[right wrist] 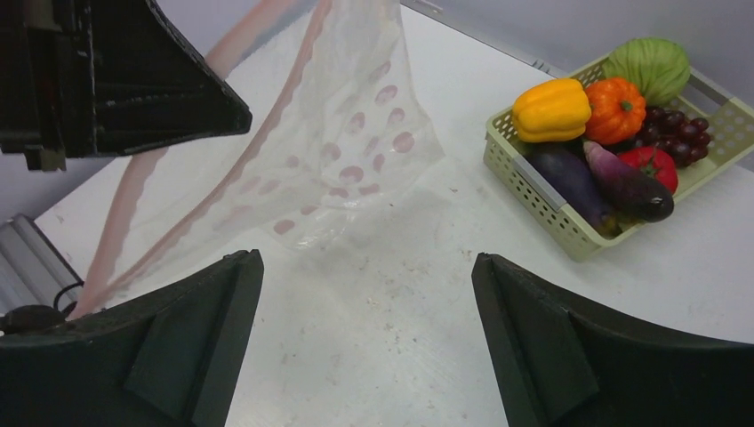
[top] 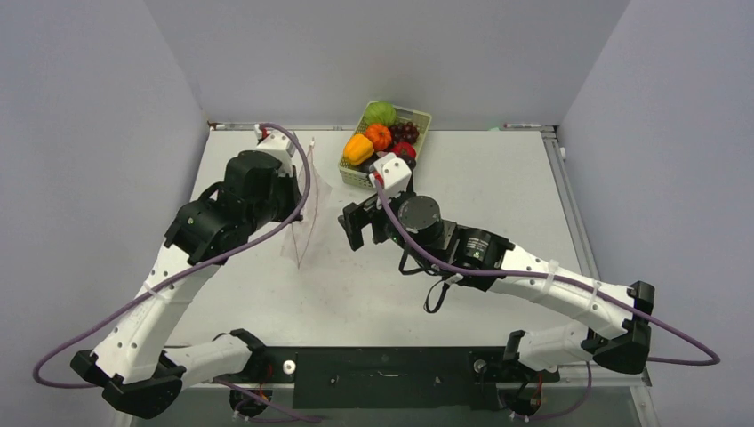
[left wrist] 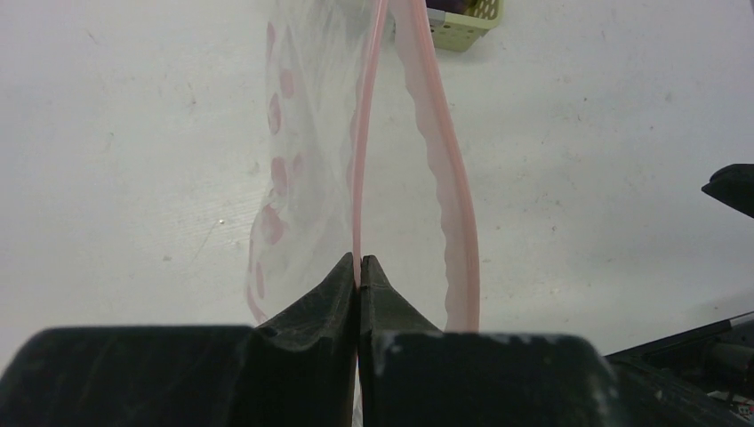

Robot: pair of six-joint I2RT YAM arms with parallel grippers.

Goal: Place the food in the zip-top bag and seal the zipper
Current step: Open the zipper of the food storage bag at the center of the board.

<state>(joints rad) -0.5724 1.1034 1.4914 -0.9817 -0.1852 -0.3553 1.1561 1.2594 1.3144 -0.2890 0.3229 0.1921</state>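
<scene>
Left gripper (left wrist: 358, 263): pinched tight on zipper (left wrist: 366, 133), bag (top: 305, 203) held up left of centre, top view, zipper running top to bottom. Right gripper (right wrist: 364, 258): spread, empty, nearer arm to food (right wrist: 613, 133), upper right of its view. Counted: one bag, one basket (right wrist: 533, 200), seven food pieces visible.

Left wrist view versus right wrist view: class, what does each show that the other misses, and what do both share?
Only the left wrist view: the left gripper pinched shut on one pink strip, the second strip bowing away. Only the right wrist view: the toy food piled in the basket, framed by the open right gripper. Both: the dotted clear bag, the white table, a basket corner.
</scene>
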